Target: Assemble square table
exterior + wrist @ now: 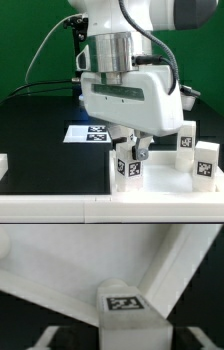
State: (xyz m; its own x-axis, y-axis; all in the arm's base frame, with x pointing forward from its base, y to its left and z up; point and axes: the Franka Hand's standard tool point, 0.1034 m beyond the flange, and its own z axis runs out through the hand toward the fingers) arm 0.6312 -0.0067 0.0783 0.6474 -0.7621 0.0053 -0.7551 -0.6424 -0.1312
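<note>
I have one white peg leg [128, 166] [123, 308] between the fingers, its black-and-white tag facing the wrist camera; the gripper [131, 152] is opening around it, fingers [48, 338] clear on either side of the leg in the wrist view. The leg stands upright over the tabletop panel [160, 172] [70, 258], close in by a corner where two thick raised edges meet; I can't tell if its foot is touching the panel surface. The panel lies low at the front of the black table [40, 130]. Two more tagged legs [186, 139] [206, 161] stand upright at the exterior view's right, on the panel. Behind the gripper, the marker board [88, 133] lies flat on the black surface
</note>
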